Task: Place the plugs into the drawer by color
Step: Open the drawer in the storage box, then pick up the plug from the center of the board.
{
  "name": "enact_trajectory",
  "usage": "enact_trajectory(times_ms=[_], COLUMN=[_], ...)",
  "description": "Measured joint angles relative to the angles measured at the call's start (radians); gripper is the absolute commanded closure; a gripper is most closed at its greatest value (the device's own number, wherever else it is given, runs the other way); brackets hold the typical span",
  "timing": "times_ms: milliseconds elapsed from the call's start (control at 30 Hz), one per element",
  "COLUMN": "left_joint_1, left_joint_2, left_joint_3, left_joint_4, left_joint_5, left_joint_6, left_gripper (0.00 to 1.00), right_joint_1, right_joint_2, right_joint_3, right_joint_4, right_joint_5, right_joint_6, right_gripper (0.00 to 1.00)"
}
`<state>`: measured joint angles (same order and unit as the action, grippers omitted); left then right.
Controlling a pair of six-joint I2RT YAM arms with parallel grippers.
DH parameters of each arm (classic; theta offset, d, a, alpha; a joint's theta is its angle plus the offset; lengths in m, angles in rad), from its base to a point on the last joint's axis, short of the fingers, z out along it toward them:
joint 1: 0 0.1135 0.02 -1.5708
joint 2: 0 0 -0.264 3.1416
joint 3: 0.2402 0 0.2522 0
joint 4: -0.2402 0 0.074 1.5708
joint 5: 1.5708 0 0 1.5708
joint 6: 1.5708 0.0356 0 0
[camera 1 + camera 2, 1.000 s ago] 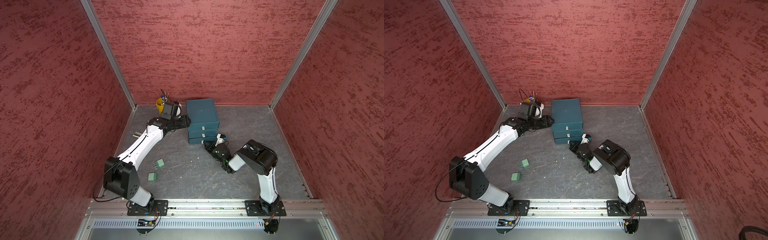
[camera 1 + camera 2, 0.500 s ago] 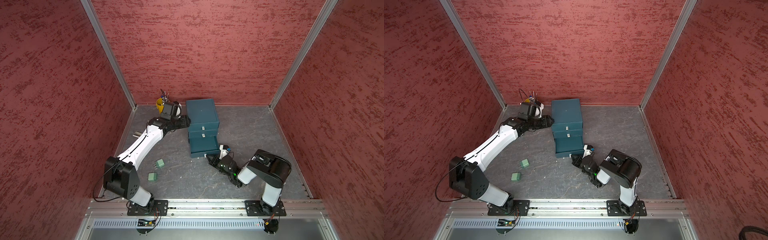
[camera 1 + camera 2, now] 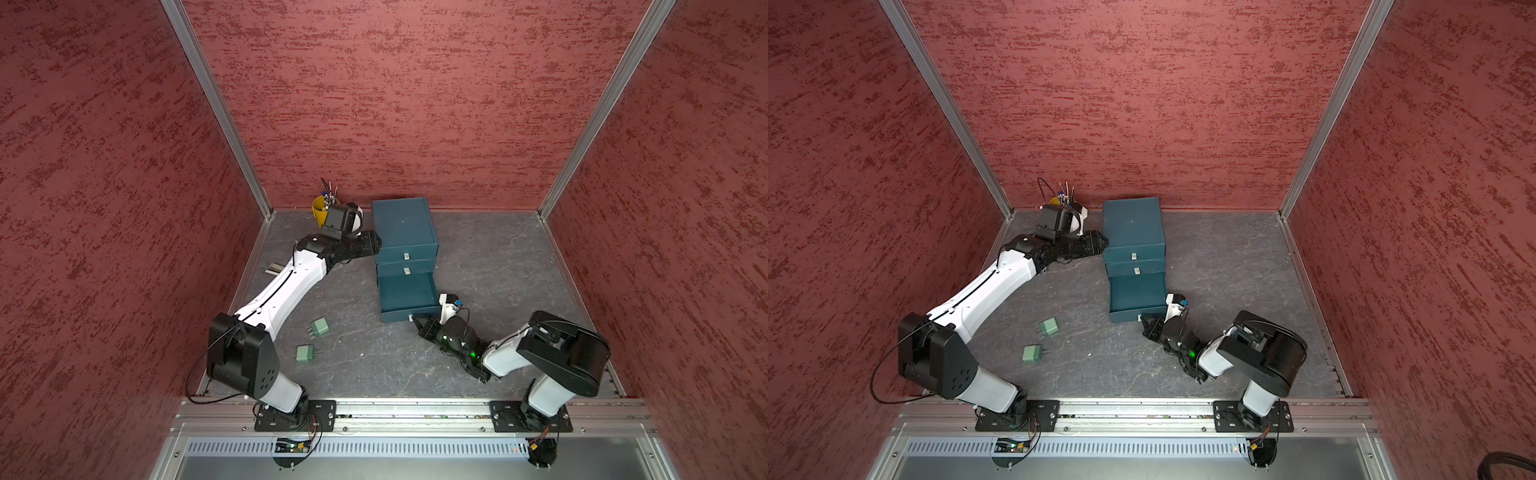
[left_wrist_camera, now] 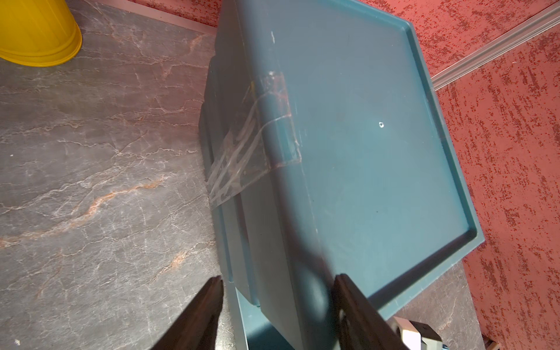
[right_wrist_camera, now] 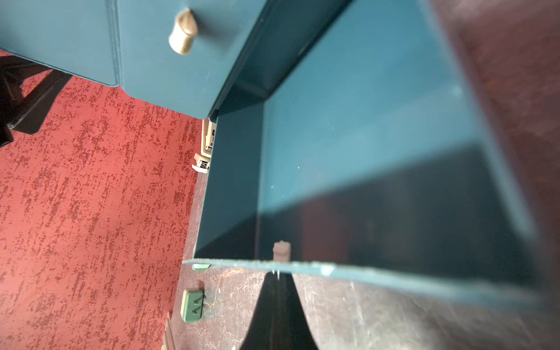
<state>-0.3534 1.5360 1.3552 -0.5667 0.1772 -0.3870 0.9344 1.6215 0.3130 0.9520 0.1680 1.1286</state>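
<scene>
Black right gripper (image 3: 417, 323): jaws fully together, tip against the front panel of the bottom drawer (image 3: 405, 291) where its knob sits. The knob itself is in view, but a pinch cannot be confirmed. The drawer stands pulled out and empty, presumably opened to receive plugs. Left gripper (image 3: 371, 245): jaws part open, nothing held, astride the top corner of the teal drawer unit (image 3: 401, 220) on that arm's side. Judged to be bracing the unit against the pull; contact not resolvable. Counts: drawers 3 (1 open, 2 shut). Green plugs 2: far green plug (image 3: 320, 326) and near green plug (image 3: 304, 353), both lying on the bench (image 3: 498, 270) by the left arm, apart from each other, well apart from the open drawer. Pink or teal plugs: 0 in view. Yellow pen cup (image 3: 319, 208): 1, in the back corner.
</scene>
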Motion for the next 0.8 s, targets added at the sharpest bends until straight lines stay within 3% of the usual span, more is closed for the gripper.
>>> enact_trajectory(times_ms=[67,100,133,267,400,467,667,800], left_joint_1=[0.0,0.0,0.0,0.0,0.0,0.001,0.002,0.002], left_joint_2=[-0.001,-0.001,-0.002,-0.01,-0.024,-0.038,-0.148,-0.269], left_joint_3=[0.002,0.005,0.006,0.013,0.022,0.023,0.023,0.017], left_joint_4=[-0.005,-0.01,-0.013,-0.035,-0.06,-0.074,-0.111,-0.129], left_joint_5=[-0.002,-0.003,-0.003,-0.007,-0.029,-0.048,-0.108,-0.159], left_joint_6=[0.0,0.0,0.0,0.0,-0.001,-0.006,-0.029,-0.055], left_gripper=[0.39,0.39,0.38,0.38,0.37,0.35,0.34,0.33], right_joint_1=[0.013,0.019,0.027,0.048,0.051,0.051,0.052,0.052], right_joint_2=[-0.079,-0.136,-0.193,-0.409,-0.51,-0.505,-0.352,-0.296], right_joint_3=[0.006,0.018,0.038,0.2,0.401,0.511,0.828,0.907], right_joint_4=[-0.102,-0.186,-0.272,-0.663,-1.02,-1.225,-1.876,-2.152], right_joint_5=[0.019,0.034,0.052,0.137,0.225,0.297,0.631,0.798], right_joint_6=[-0.014,-0.024,-0.036,-0.114,-0.201,-0.203,-0.029,0.091], right_gripper=[0.69,0.41,0.03,0.02,0.01,0.02,0.02,0.02])
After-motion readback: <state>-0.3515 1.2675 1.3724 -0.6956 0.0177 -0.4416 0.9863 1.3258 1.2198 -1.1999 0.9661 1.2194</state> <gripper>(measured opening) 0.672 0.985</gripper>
